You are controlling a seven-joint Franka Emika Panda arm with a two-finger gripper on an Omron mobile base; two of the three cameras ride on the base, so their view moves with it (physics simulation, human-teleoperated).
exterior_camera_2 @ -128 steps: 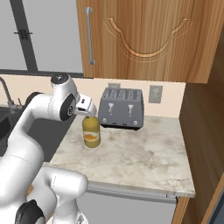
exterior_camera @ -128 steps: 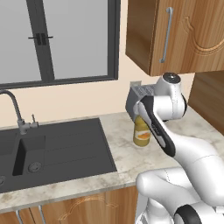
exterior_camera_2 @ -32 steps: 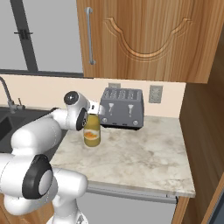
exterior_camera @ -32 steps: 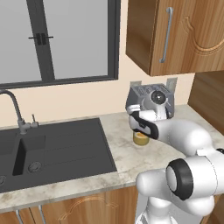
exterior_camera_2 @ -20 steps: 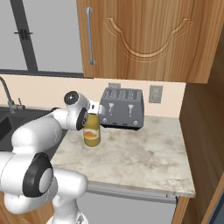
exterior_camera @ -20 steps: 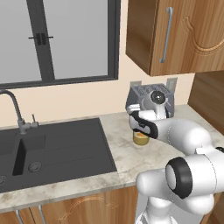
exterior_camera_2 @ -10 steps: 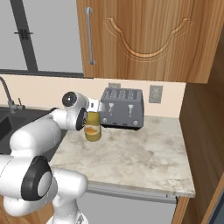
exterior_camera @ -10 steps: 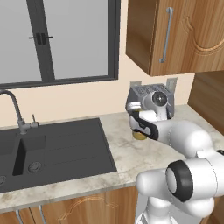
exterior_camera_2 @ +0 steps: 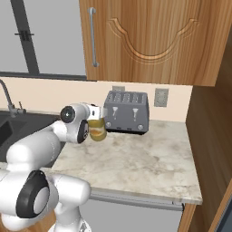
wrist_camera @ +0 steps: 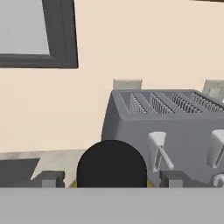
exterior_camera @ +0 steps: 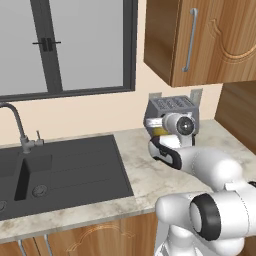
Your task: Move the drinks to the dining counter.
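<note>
Juice bottle (exterior_camera_2: 97,129) is held up off the worktop (exterior_camera_2: 136,158) just beside the toaster (exterior_camera_2: 125,112), looks full so probably heavy, rigid and smooth-sided, best gripped mid-body under the black cap (wrist_camera: 112,164); gripper (wrist_camera: 112,179) fingers clamped on either side.

Three cameras, one corner of the worktop.
You get two base views from behind the arm, left and right, looking forward and down; both share the grey toaster (exterior_camera: 171,106) and marble worktop (exterior_camera_2: 136,158). Your left one also takes in the black sink (exterior_camera: 60,170). The hand view sits close, level with the toaster.
</note>
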